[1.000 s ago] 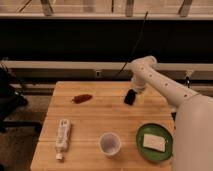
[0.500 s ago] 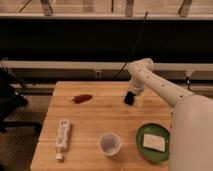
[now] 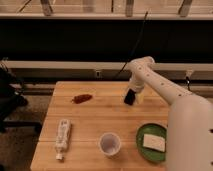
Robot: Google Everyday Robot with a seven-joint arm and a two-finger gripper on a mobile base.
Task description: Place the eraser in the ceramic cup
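The ceramic cup (image 3: 109,143) is small, round and white, and stands upright near the table's front edge, left of the green plate. My gripper (image 3: 130,96) is at the dark shape at the end of the white arm (image 3: 150,80). It is low over the back right part of the table, well behind and to the right of the cup. I cannot tell whether this dark shape is the gripper alone or the gripper with the eraser in it or below it. No eraser shows clearly elsewhere.
A green plate (image 3: 141,134) at the front right holds a flat white block (image 3: 154,142). A long white bottle-like thing (image 3: 62,137) lies at the front left. A small red-brown thing (image 3: 81,98) lies at the back left. A dark chair (image 3: 10,97) stands left of the wooden table (image 3: 95,120).
The arm's upper joint has shifted slightly to the left. The gripper stays at about the same spot over the back right of the table. Nothing on the table has moved.
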